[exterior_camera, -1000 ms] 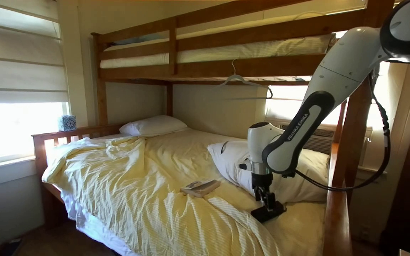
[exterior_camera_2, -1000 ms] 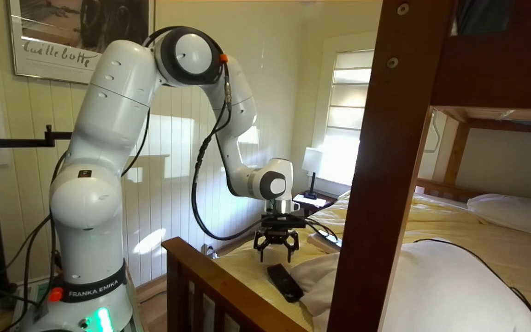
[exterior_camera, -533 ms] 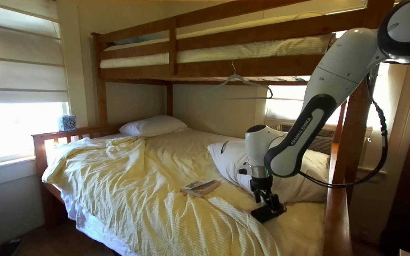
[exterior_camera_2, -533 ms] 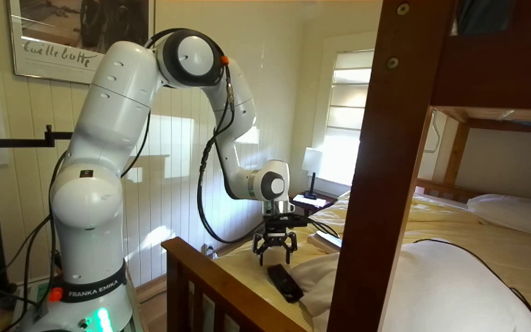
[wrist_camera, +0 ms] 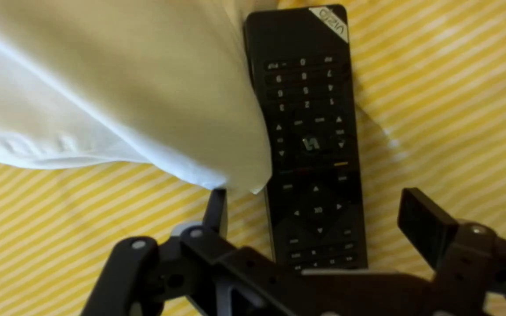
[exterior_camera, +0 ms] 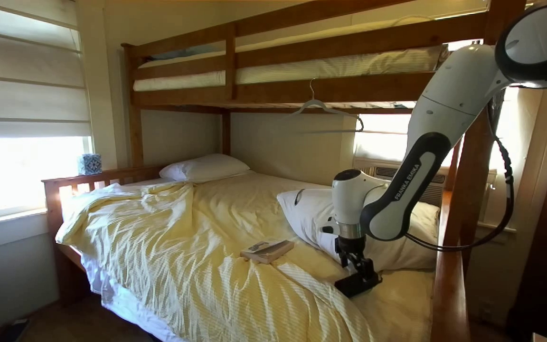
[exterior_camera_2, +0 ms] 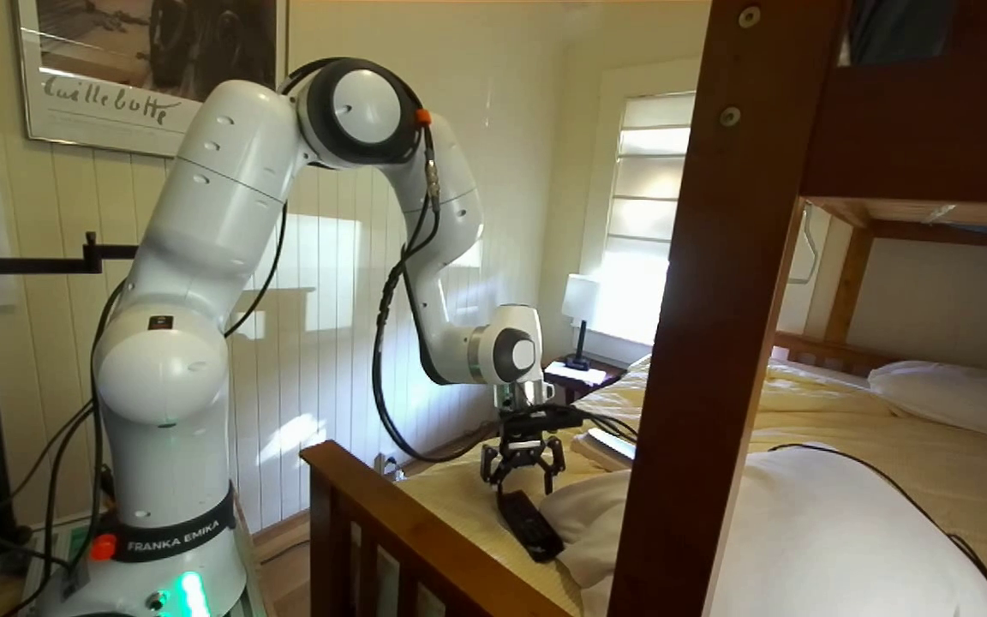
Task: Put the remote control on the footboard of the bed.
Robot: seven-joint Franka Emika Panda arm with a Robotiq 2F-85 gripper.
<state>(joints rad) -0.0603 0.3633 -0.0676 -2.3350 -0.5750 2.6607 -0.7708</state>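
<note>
Since the earlier frames, the black two-fingered gripper (wrist_camera: 316,210) has been lowered slightly and shifted sideways over the slim black oblong remote control (wrist_camera: 310,136). Its fingers (wrist_camera: 428,224) are spread wide, the remote control framed between them in the wrist view — whether anything is touched cannot be told. The remote control is laid on a yellow-and-white striped sheet (wrist_camera: 446,101), right beside a white cloth pillow (wrist_camera: 169,101) and near the dark brown wooden footboard (exterior_camera_2: 433,536). "VIZIO" can be read on the silvery corner label (wrist_camera: 331,23), "OK" on a key (wrist_camera: 318,210) — both upside down; "FRANKA EMIKA" is printed on the white robot arm (exterior_camera_2: 211,206).
</note>
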